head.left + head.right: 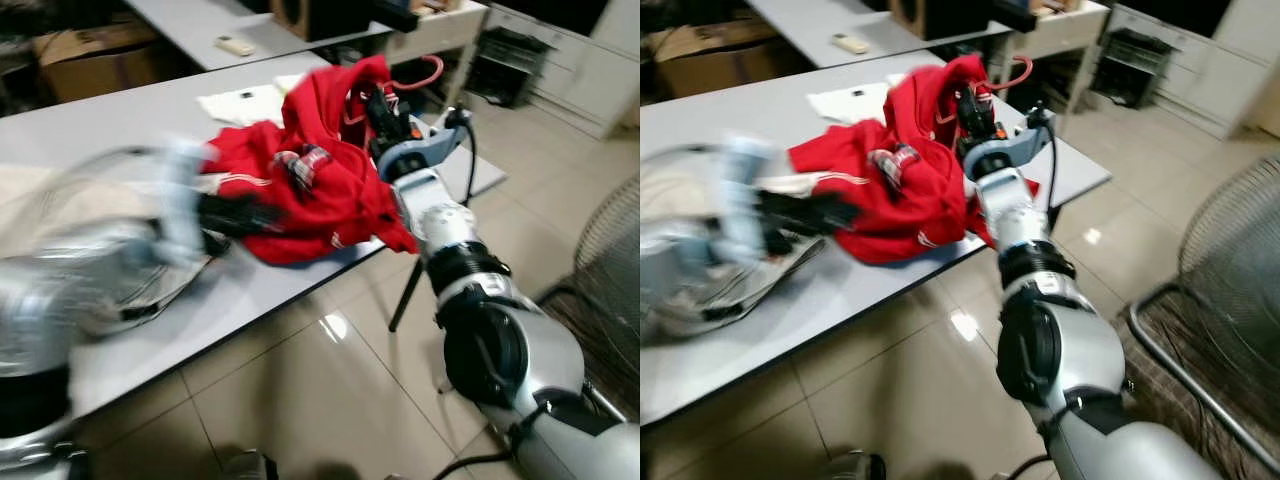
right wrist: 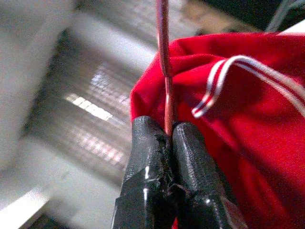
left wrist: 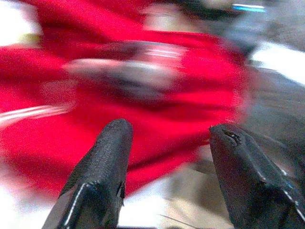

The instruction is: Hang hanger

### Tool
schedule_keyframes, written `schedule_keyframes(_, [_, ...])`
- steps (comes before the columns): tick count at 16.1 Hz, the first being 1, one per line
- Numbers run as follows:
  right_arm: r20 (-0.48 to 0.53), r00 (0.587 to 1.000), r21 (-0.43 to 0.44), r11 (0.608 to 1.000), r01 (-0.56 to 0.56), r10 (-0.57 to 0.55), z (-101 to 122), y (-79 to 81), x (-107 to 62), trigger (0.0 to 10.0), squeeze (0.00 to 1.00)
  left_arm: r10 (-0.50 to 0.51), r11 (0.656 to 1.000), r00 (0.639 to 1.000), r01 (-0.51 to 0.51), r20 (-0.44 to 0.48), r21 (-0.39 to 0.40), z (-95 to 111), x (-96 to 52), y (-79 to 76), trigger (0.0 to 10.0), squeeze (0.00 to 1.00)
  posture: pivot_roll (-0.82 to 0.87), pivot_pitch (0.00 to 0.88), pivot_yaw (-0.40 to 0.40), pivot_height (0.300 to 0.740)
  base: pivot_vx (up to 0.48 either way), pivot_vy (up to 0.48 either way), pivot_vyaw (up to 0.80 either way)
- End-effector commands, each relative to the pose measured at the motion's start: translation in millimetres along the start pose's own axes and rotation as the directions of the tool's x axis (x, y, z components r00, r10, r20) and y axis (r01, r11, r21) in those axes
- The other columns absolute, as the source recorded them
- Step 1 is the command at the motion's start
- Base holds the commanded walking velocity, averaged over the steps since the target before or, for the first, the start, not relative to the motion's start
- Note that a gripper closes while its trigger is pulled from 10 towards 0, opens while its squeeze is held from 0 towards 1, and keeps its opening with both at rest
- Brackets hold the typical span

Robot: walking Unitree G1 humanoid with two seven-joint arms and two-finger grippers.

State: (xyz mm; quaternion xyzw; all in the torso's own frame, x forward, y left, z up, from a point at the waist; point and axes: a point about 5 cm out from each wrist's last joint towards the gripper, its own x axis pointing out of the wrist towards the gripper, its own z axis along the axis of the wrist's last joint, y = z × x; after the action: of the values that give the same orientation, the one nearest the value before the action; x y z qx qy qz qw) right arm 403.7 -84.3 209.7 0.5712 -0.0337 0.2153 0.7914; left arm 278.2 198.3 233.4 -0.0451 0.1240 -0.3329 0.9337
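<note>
While we look down through the left eye, our right gripper [image 1: 378,108] is up at the top of the red garment [image 1: 320,190], which lies heaped on the grey surface [image 1: 120,120] near its edge. A red hanger [image 1: 425,68] hook curls out just behind that gripper. Our left gripper [image 1: 250,215] is blurred, low against the garment's near side. White paper [image 1: 240,100] lies beyond the heap.

Over to the right eye: same heap, and a wire fan guard [image 1: 1230,260] stands on the tiled floor [image 1: 920,380] to our right.

Left wrist now: our two black fingers [image 3: 102,176] are spread wide apart, the blurred garment [image 3: 167,109] right in front of them, nothing between.

Right wrist: our fingers [image 2: 147,157] are pressed together, pinching the thin red hanger [image 2: 163,57] rod, with the garment [image 2: 252,124] and its white-striped cord [image 2: 214,90] just beside.
</note>
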Motion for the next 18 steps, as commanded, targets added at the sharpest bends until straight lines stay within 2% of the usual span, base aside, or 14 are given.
schedule_keyframes(1, [0.013,0.991,0.008,0.991,-0.13,0.13,17,18.0,-0.5,10.0,0.0,0.169,0.986,0.986,-0.168,0.013,-0.007,-5,-12.7,20.1,10.0,1.0,0.03,0.0,-0.02,0.74,0.0,0.0,0.8])
schedule_keyframes(3, [0.047,0.979,0.067,0.977,-0.203,0.2,34,27.7,-9.1,10.0,0.0,0.25,0.966,0.968,-0.248,0.032,-0.068,-18,-15.8,25.8,10.0,1.0,0.02,0.0,-0.014,0.74,0.0,0.0,0.8])
schedule_keyframes(4, [0.046,0.967,0.052,0.967,-0.251,0.249,41,36.3,-14.6,10.0,0.0,0.273,0.959,0.962,-0.27,0.022,-0.089,-26,-15.4,24.5,10.0,0.88,0.01,0.0,-0.013,0.74,0.0,0.0,0.79])
schedule_keyframes(5, [0.043,0.958,0.041,0.957,-0.287,0.285,46,44.0,-18.4,10.0,0.0,0.288,0.955,0.957,-0.286,0.02,-0.084,-31,-14.6,23.3,10.0,0.82,-0.01,0.0,-0.012,0.74,0.0,0.0,0.78])
schedule_keyframes(6, [0.038,0.932,0.017,0.932,-0.361,0.36,59,66.3,-27.7,10.0,0.0,0.317,0.946,0.948,-0.314,0.026,-0.082,-39,-10.3,19.3,10.0,0.13,-0.02,0.0,-0.013,0.74,0.0,0.0,0.77])
schedule_keyframes(7, [0.035,0.929,0.013,0.93,-0.368,0.367,61,69.7,-28.8,10.0,0.0,0.323,0.944,0.946,-0.32,0.026,-0.086,-40,-9.3,19.0,10.0,0.13,-0.02,0.0,-0.013,0.74,0.0,0.0,0.77])
schedule_keyframes(8, [0.026,0.924,-0.007,0.924,-0.382,0.382,68,82.5,-30.6,10.0,0.0,0.329,0.942,0.944,-0.324,0.04,-0.089,-41,-6.0,17.2,10.0,0.0,-0.03,0.0,-0.014,0.74,0.0,0.0,0.77])
schedule_keyframes(11, [0.011,0.898,-0.037,0.898,-0.439,0.44,80,115.1,-35.5,10.0,0.0,0.343,0.938,0.934,-0.334,0.102,-0.092,-35,0.1,14.2,10.0,0.0,-0.04,0.0,-0.02,0.74,0.0,0.0,0.77])
schedule_keyframes(12, [0.01,0.894,-0.039,0.893,-0.448,0.449,81,119.0,-36.1,10.0,0.0,0.342,0.938,0.933,-0.332,0.113,-0.096,-33,0.4,13.9,10.0,0.0,-0.04,0.0,-0.021,0.74,0.0,0.0,0.77])
schedule_keyframes(14, [0.0,0.872,-0.03,0.872,-0.489,0.489,81,137.6,-39.9,10.0,0.0,0.359,0.933,0.923,-0.348,0.139,-0.096,-29,-0.5,13.6,10.0,0.0,-0.04,0.0,-0.026,0.74,0.0,0.0,0.77])
schedule_keyframes(16, [0.004,0.862,-0.02,0.862,-0.506,0.507,83,147.1,-40.9,10.0,0.0,0.367,0.93,0.916,-0.354,0.164,-0.101,-26,-1.1,14.0,10.0,0.0,-0.03,0.0,-0.027,0.74,0.0,0.0,0.77])
schedule_keyframes(18, [0.018,0.823,-0.026,0.823,-0.567,0.568,91,172.1,-40.9,10.0,0.0,0.358,0.934,0.912,-0.345,0.202,-0.095,-19,-1.2,13.5,10.0,0.0,-0.03,0.0,-0.027,0.74,0.0,0.0,0.77])
